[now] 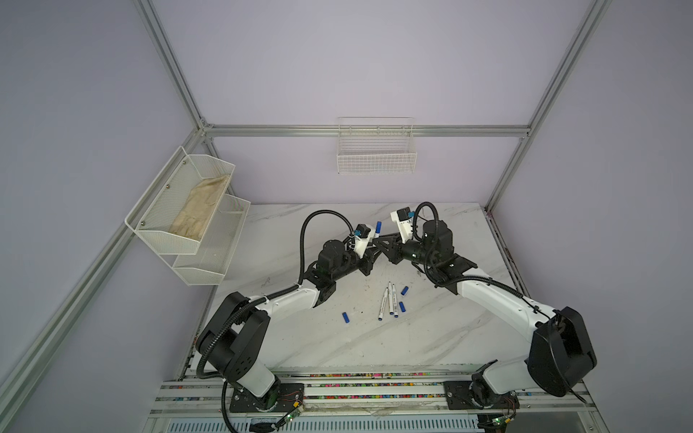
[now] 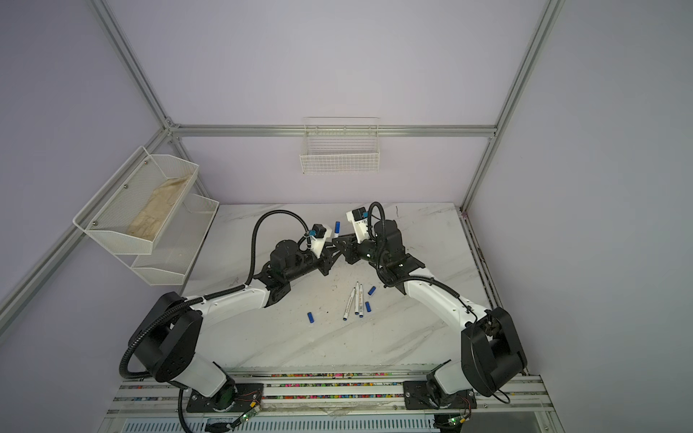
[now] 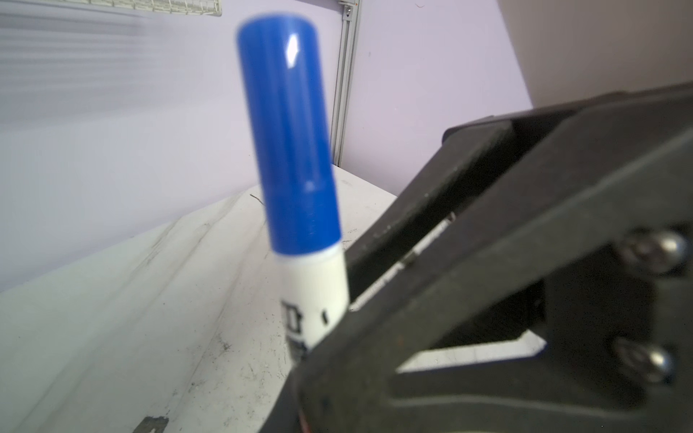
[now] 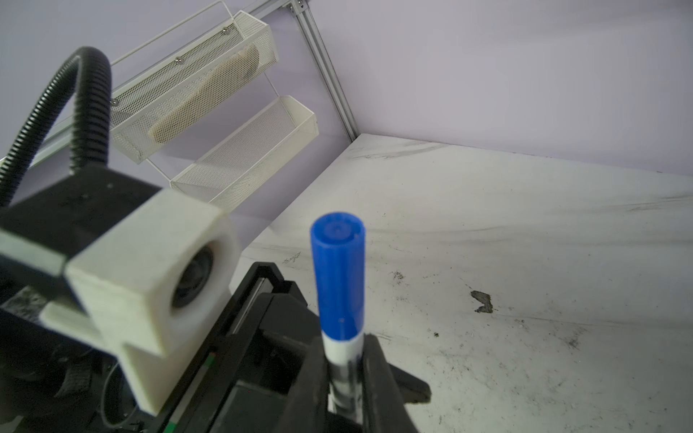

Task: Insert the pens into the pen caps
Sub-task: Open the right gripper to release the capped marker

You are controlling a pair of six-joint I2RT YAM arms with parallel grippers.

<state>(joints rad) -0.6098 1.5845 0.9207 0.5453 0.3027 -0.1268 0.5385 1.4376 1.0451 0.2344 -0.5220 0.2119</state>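
Fingers [image 4: 375,361] of the right gripper [image 4: 345,360] are clamped on the white barrel of a pen [image 4: 343,346]. The pen stands nearly upright between them, raised above a marbled table [image 1: 300,337]. A blue cap [image 4: 337,277] is seated on the pen's upper end and rises clear above the fingers. The left gripper [image 1: 371,249] faces the right one from the opposite side, with its fingers drawn together just beside the held pen; whether they touch it cannot be told. In the left wrist view the capped pen is close and blurred, its lower barrel behind black finger frames.

In both top views the other pieces lie flat on the table, well apart from the fingers, on the side toward the arm bases. Three uncapped pens [image 1: 391,300] lie close together and almost parallel, tips pointing toward the fingers, blue end plugs away from them. Just beside these, on the right arm's side, lie a first loose cap [image 1: 404,290] near the tips and a second loose cap [image 1: 402,306] near the plugs. A third loose cap [image 1: 346,317] lies on the left arm's side, apart from the pens.
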